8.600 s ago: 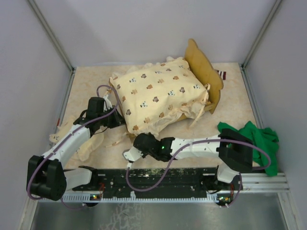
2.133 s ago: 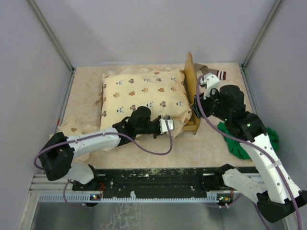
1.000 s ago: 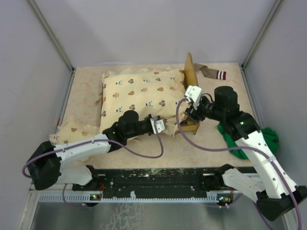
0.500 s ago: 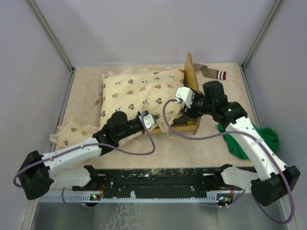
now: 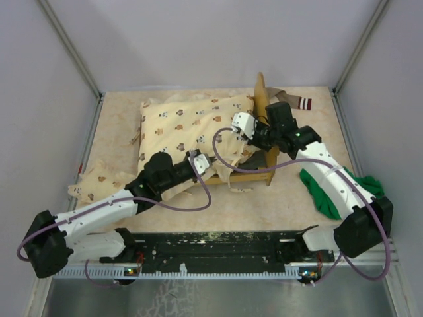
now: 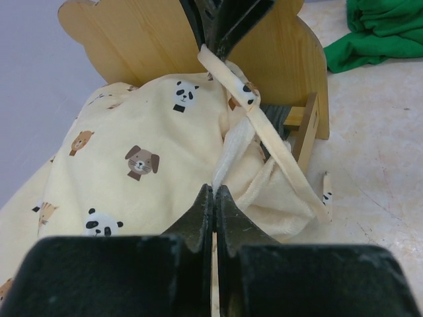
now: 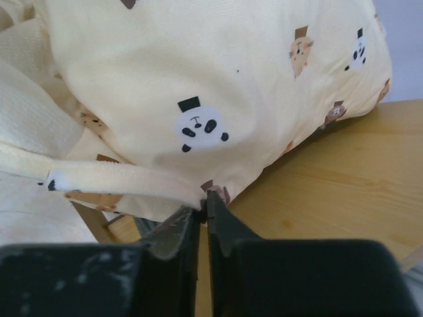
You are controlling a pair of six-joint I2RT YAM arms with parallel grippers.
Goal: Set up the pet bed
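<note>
The pet bed stands at centre right, its wavy wooden headboard upright at the right end. The cream animal-print quilt lies over it and hangs off the near side. My left gripper is shut on the quilt's white inner edge at the bed's near side. My right gripper is shut on a cream tie strap of the quilt, just in front of the headboard. The left wrist view shows the strap running down from the right gripper.
A green cloth lies bunched at the right, also in the left wrist view. A striped brown cloth lies behind the headboard. Another cream print piece lies at the near left. Grey walls close in on three sides.
My right arm has moved right and back to the headboard end of the quilt and closed on its strap. My left arm has moved up and a little to the right with the quilt edge.
</note>
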